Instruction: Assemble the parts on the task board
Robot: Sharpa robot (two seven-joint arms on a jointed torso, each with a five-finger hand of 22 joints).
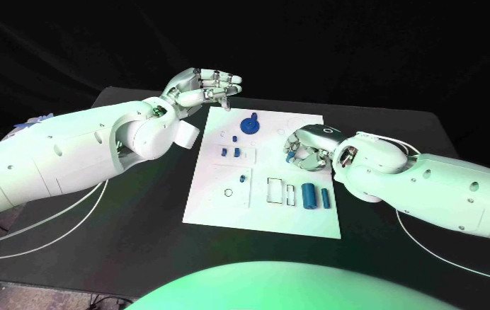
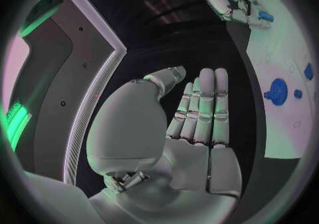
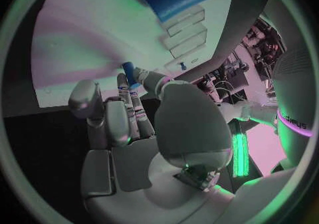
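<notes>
- The right hand (image 1: pixel 306 147) rests over the right side of the task board (image 1: pixel 209 200), pinching a small blue part (image 3: pixel 129 73) between its fingertips.
- The left hand (image 1: pixel 207 85) hovers off the board's far left corner above the black table (image 1: pixel 133 246), fingers straight and side by side in the wrist view, holding nothing.
- On the board, a round blue part (image 1: pixel 250 124) sits at the far end; two blue cylinders (image 1: pixel 316 197) lie near the right edge.
- No writing on the board can be read.
</notes>
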